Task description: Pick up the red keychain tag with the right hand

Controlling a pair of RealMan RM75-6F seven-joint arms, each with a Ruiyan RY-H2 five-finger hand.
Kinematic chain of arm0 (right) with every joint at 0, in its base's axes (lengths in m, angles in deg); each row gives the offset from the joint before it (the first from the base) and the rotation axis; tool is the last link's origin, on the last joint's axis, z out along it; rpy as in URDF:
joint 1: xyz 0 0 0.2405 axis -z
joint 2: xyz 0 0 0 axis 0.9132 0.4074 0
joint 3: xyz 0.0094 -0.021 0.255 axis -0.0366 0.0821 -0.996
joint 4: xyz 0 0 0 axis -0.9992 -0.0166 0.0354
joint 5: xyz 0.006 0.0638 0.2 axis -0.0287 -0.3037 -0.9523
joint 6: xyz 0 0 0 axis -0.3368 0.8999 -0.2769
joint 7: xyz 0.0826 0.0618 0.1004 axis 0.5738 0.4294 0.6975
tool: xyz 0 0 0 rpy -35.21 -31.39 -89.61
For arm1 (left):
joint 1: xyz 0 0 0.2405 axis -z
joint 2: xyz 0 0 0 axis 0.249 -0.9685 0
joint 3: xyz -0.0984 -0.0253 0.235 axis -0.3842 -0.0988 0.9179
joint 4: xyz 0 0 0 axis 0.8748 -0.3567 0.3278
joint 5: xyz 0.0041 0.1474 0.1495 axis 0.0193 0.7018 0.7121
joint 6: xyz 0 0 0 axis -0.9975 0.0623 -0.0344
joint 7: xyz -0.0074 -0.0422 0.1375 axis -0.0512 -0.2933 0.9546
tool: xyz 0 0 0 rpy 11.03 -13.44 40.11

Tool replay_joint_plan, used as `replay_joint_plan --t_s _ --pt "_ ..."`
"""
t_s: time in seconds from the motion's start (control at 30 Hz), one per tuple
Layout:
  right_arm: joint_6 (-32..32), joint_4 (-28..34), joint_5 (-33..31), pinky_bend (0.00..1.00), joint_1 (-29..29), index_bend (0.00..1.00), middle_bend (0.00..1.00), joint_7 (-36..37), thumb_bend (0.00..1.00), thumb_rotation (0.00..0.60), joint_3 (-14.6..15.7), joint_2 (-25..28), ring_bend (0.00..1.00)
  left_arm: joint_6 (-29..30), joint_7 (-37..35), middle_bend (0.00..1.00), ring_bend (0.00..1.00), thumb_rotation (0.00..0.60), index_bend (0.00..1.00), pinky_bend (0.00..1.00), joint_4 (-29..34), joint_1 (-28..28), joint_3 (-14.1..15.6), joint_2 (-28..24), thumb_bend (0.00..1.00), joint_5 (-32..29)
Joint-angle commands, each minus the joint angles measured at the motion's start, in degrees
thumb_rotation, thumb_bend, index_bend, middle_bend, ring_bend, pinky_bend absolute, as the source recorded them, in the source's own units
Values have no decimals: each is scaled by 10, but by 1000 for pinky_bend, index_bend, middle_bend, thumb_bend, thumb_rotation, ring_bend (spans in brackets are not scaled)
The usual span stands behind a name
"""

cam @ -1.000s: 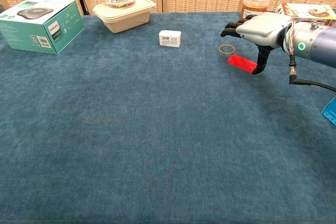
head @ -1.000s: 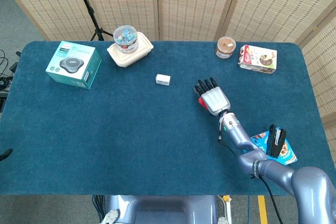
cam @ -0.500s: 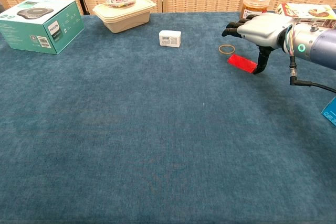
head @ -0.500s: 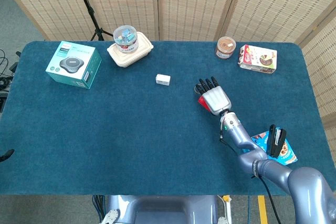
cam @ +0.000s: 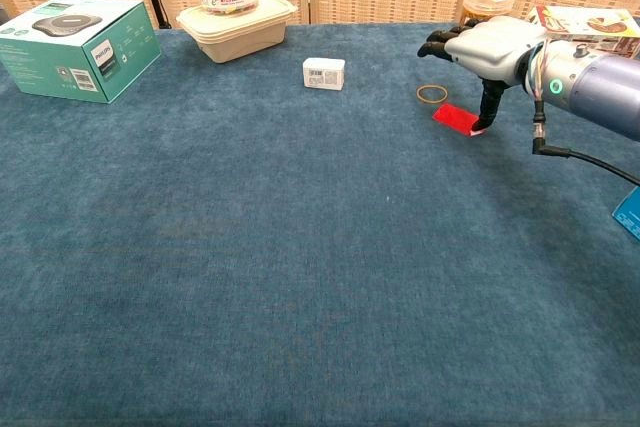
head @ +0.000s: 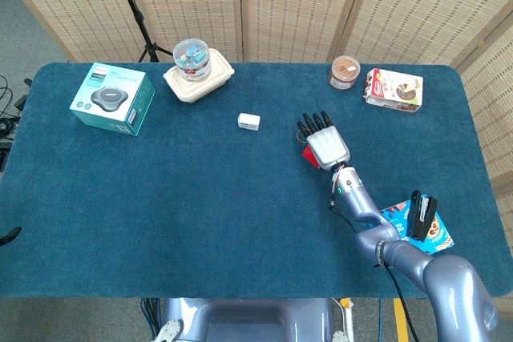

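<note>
red keychain tag [cam: 454, 118] flat on table, upper right of chest view | long axis slants down-right | right hand [cam: 487, 47] directly above, thumb tip touching its right end, nothing grasped, fingers spread | left hand unseen

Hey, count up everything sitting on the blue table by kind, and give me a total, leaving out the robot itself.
Boxes: 3: teal box, small white box, snack box
Jars: 2: clear jar, brown jar
Takeout containers: 1
Red keychain tags: 1
Metal rings: 1
Blue packets: 1
Black staplers: 1
Total: 10
</note>
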Motion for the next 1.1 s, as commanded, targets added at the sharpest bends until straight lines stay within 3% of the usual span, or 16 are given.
replay_joint_plan --t_s 0.03,0.37,0.67,0.87,1.1 --pt "-5 -12 4 0 -3 0 0 13 0 600 -4 -8 0 0 -1 0 0 600 0 0 0 0 0 0 0 0" --pt "-59 -11 40 0 1 0 0 61 0 600 -4 -5 0 2 2 0 0 600 0 0 1 -1 3 1 0 4" --pt "-14 85 44 0 18 0 0 22 0 600 27 62 0 2 7 0 0 600 0 0 3 1 3 1 0 4" --pt "-1 101 30 0 23 0 0 4 0 600 30 64 0 2 10 0 0 600 0 0 4 1 3 2 0 4" --pt "2 72 24 0 20 0 0 8 0 600 24 41 0 0 6 0 0 600 0 0 3 2 3 2 0 2"
